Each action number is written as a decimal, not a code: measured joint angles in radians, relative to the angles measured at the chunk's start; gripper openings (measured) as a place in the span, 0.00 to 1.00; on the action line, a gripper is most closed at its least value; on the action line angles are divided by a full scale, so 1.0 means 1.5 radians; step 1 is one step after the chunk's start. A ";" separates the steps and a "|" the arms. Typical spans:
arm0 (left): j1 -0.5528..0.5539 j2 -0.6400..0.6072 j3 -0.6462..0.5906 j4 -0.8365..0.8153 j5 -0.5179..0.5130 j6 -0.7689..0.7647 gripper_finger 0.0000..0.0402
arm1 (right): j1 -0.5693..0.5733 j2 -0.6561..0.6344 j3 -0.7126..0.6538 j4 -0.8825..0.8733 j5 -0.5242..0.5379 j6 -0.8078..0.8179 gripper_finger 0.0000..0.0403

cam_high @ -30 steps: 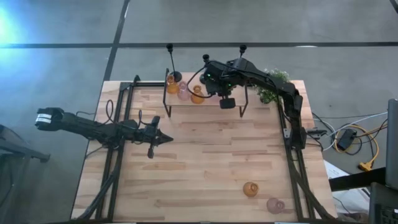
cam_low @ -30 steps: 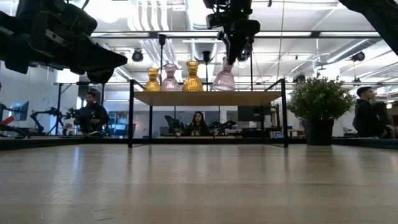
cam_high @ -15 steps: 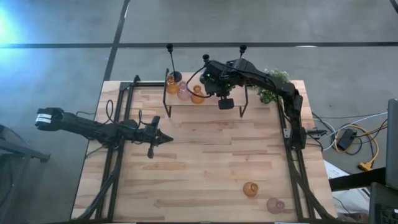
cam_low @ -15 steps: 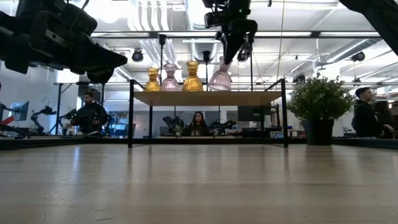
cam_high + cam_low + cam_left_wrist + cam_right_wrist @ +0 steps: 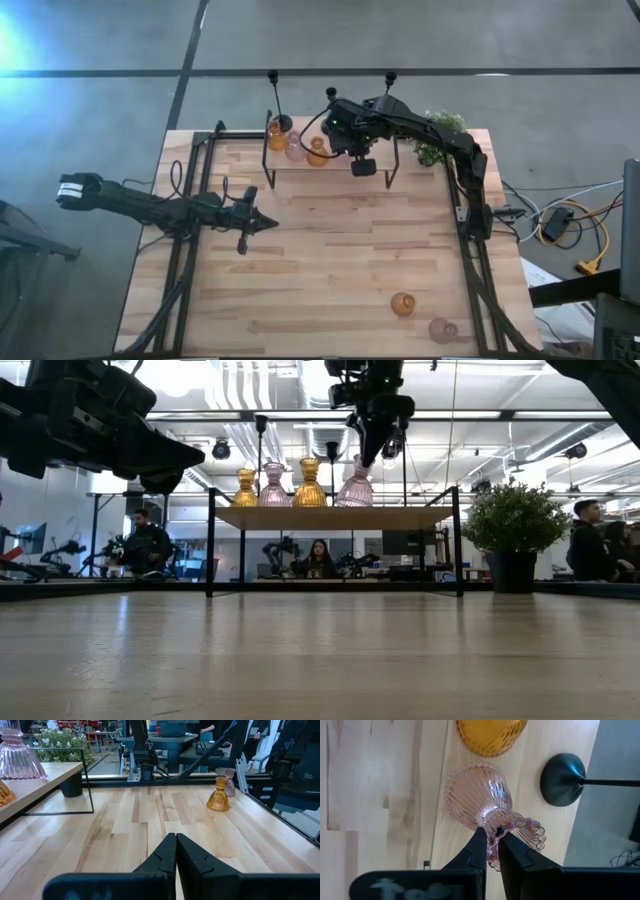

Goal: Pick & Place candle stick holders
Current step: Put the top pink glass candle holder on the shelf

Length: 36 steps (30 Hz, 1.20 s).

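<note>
Pinching pink glass holder (image 5: 479, 795) by frilled rim, my right gripper (image 5: 491, 836) tilting it over shelf (image 5: 300, 162), upper centre, for setting beside amber one (image 5: 490, 735). Left gripper (image 5: 175, 851) pressed together, idling mid-left.

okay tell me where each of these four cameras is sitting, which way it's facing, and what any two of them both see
High view: overhead, looking straight down; both arms, wooden shelf.
Low view: table height, facing the shelf and room; right gripper above the shelf.
Left wrist view: over the table, behind the shut left gripper, facing an amber holder.
Right wrist view: above the shelf, right gripper shut on the pink holder.
Shared: low and right wrist views both show that pink holder.
</note>
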<state>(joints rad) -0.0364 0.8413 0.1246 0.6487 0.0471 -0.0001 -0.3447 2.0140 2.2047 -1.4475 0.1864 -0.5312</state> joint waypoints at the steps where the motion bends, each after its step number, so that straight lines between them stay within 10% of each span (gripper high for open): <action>1: 0.000 0.000 0.000 0.000 0.000 0.000 0.03 | 0.000 0.000 0.000 0.002 0.000 0.000 0.05; 36: 0.000 0.000 0.000 0.000 0.000 0.000 0.03 | 0.000 0.000 -0.001 0.011 -0.003 0.023 0.18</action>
<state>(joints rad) -0.0362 0.8413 0.1246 0.6491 0.0474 0.0002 -0.3450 2.0140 2.2036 -1.4311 0.1814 -0.4969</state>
